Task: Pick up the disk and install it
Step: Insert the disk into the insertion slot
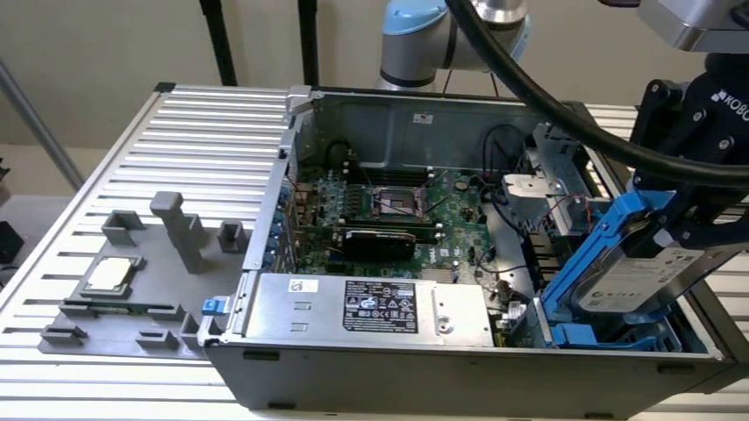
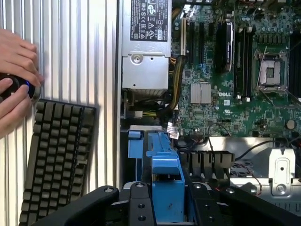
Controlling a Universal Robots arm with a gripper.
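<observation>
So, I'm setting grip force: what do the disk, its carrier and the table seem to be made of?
The disk looks like bare silver-grey metal, going by its dull sheen. Its carrier appears to be moulded plastic: evenly blue, with thin rails. The table is pale ribbed metal, probably aluminium.

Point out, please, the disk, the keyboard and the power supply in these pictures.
the disk [image 1: 632, 281], exterior view, its labelled silver face.
the keyboard [image 2: 59, 155], wrist view, its middle keys.
the power supply [image 1: 380, 306], exterior view, its black label.

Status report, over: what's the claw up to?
Claw shut on disk. Disk tilted over blue bay, not seated. Cables close beside bay.
</observation>
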